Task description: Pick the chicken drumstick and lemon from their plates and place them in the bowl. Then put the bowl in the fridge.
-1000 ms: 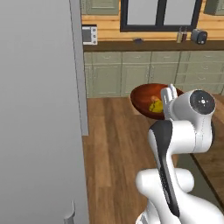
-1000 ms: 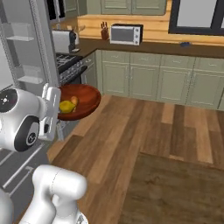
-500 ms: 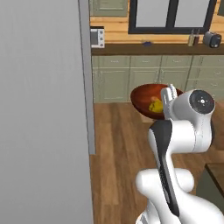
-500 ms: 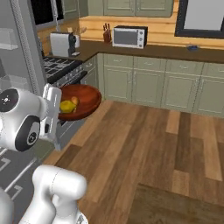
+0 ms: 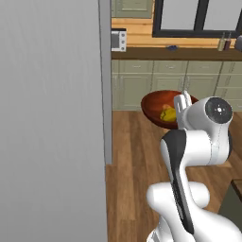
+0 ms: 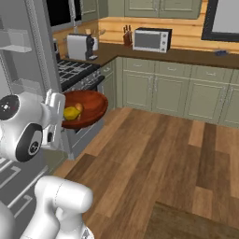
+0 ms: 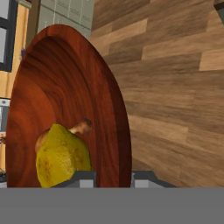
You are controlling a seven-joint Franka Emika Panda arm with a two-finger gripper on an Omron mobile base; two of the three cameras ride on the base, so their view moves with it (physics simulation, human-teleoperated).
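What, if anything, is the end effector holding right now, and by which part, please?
The end effector holds the reddish-brown bowl by its rim, with the lemon and chicken drumstick inside.

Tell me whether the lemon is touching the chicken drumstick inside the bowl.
Touching. In the hand view the lemon lies against the chicken drumstick, covering most of it with no gap showing, both low in the bowl.

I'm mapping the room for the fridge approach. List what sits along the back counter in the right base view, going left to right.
Coffee machine → knife block → microwave → a small dark object, too small to identify.
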